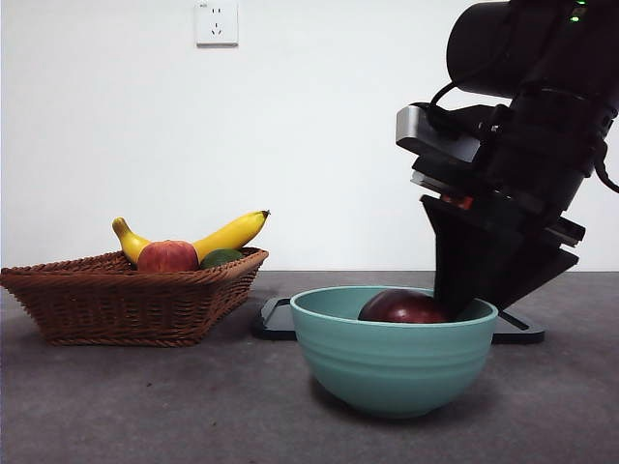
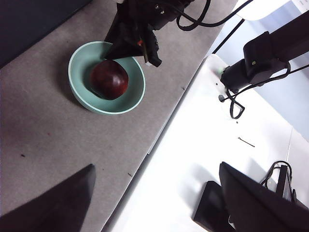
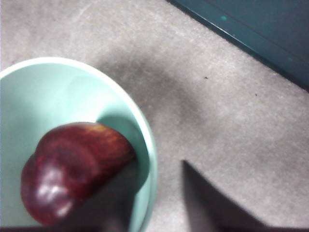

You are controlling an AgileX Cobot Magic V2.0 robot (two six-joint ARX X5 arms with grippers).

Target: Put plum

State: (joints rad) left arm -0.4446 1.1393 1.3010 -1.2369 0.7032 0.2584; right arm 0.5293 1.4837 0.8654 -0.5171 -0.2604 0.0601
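The plum [image 1: 402, 307] lies inside the teal bowl [image 1: 392, 362] at lower centre-right of the front view, its dark maroon top showing just above the rim. The left wrist view confirms this from above: the plum [image 2: 109, 79] rests on the bowl's [image 2: 79, 89] floor in the upper left of that frame, with the right gripper [image 2: 130, 46] hanging over the far rim.

In the right wrist view the plum [image 3: 72, 171] fills the lower left, against the bowl's inner wall [image 3: 43, 96]. The right gripper [image 3: 157, 198] has its fingers [image 3: 205, 203] spread apart: one dark finger sits beside or against the plum, just inside the rim, and the other is outside the bowl over the grey worktop [image 3: 231, 106]. They are not clamped on the fruit, so the plum looks released.

The left gripper [image 2: 154, 203] waits well away at the bottom of its own view, fingers wide and holding nothing.

At the left of the front view a wicker basket [image 1: 126, 300] holds a banana [image 1: 227, 235], a red apple-like fruit [image 1: 167, 256] and a green fruit [image 1: 221, 257].

Judged from this, the placing itself appears done: the plum is in the bowl and no longer held. What seems left is for the right gripper [image 1: 464, 280] to close on the rim without nudging the fruit or tipping the bowl.
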